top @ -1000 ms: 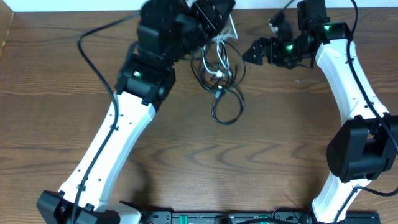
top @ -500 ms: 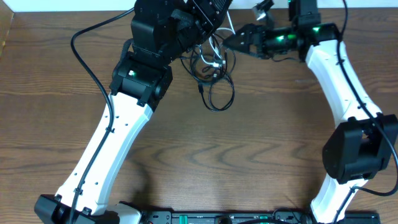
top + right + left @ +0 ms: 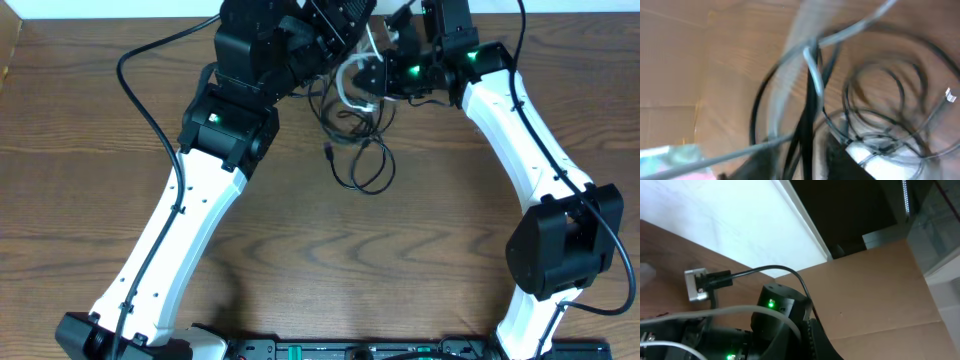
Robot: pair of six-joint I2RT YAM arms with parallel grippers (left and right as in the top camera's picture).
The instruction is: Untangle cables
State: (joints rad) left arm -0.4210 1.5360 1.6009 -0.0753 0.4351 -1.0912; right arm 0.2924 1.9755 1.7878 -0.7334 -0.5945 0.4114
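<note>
The right gripper [image 3: 386, 78], its grip impossible to tell, is now moved left into the tangled thin black and white cables [image 3: 362, 165] beside the pressed-together left gripper [image 3: 352, 28], so pulling apart is likely readied.

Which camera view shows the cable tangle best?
Overhead: the whole cable tangle is in frame and sharp, including the white strand and the trailing black loop. The right wrist view shows strands close up but blurred and cropped. The left wrist view shows only the right arm and passing strands.
</note>
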